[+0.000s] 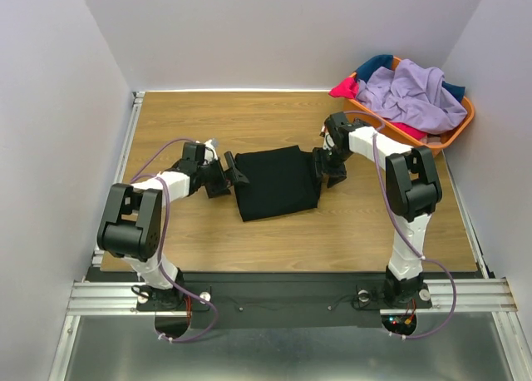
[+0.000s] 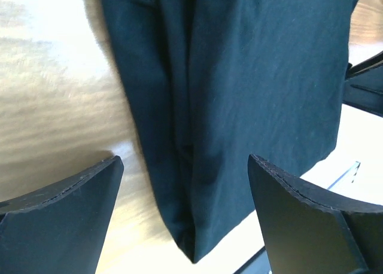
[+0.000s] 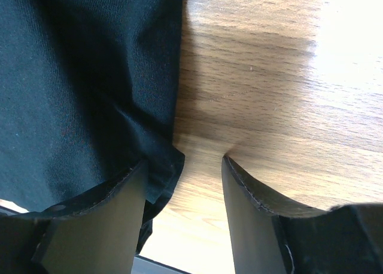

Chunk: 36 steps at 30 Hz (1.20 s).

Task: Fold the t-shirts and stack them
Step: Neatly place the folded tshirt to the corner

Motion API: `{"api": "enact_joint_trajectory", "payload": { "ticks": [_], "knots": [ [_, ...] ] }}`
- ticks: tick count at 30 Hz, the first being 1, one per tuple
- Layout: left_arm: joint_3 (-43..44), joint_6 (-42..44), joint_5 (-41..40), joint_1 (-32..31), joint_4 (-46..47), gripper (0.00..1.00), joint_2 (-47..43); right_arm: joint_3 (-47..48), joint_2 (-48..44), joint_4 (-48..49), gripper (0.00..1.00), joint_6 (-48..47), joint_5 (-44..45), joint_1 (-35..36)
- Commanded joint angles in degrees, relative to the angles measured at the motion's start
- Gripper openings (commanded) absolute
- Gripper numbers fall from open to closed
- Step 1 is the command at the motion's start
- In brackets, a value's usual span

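End effectors are bracketing the black t-shirt [image 1: 276,181]: we are noting left end effector [image 1: 238,180] spread wide at its left edge, right end effector [image 3: 203,161] half-spread, straddling its right edge.

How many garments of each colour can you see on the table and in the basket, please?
Black t-shirt: 1, folded on the table
Lavender shirt: 1, in the orange basket
Pink-red shirt: 1, in the basket
Teal shirt: 1, in the basket
Total: 4, if each colour is one piece
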Motion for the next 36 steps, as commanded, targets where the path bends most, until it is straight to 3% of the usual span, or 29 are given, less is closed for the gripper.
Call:
{"api": "enact_joint_trajectory", "payload": {
  "ticks": [1, 16, 21, 25, 26, 28, 29, 30, 36],
  "knots": [
    [-1.0, 2.1, 0.9, -1.0, 3.0, 0.98, 2.6, 0.4, 1.2, 2.0, 0.57, -0.6, -0.4, 0.8],
    [6.6, 5.2, 3.6, -6.8, 0.4, 0.97, 9.9, 1.5, 2.4, 2.0, 0.56, -0.9, -3.5, 3.2],
    [9.3, 6.3, 3.3, -8.5, -1.6, 0.90, 12.4, 1.4, 2.4, 2.0, 0.55, -1.6, -4.3, 3.4],
    [11.5, 6.6, 1.7, -8.6, -3.5, 0.59, 13.9, 1.2, 2.8, 2.0, 0.55, -1.9, -4.8, 3.8],
    [12.1, 6.8, 1.0, -8.6, -4.2, 0.43, 14.3, 1.3, 2.9, 1.9, 0.55, -2.0, -5.0, 3.8],
    [14.6, 7.7, -2.1, -8.6, -7.4, 0.25, 15.4, 1.3, 2.8, 2.0, 0.55, -2.0, -4.9, 4.0],
    [15.5, 8.2, -3.2, -8.5, -9.7, 0.08, 16.1, 1.3, 2.9, 1.9, 0.55, -2.0, -4.8, 4.0],
    [16.7, 8.7, -4.1, -8.5, -10.9, 0.00, 16.5, 1.2, 2.7, 1.9, 0.55, -2.0, -4.6, 4.0],
    [26.9, 14.8, -10.0, -7.4, -19.4, 0.00, 18.6, 0.7, 1.7, 1.9, 0.56, -1.7, -3.0, 4.0]
  ]
}}
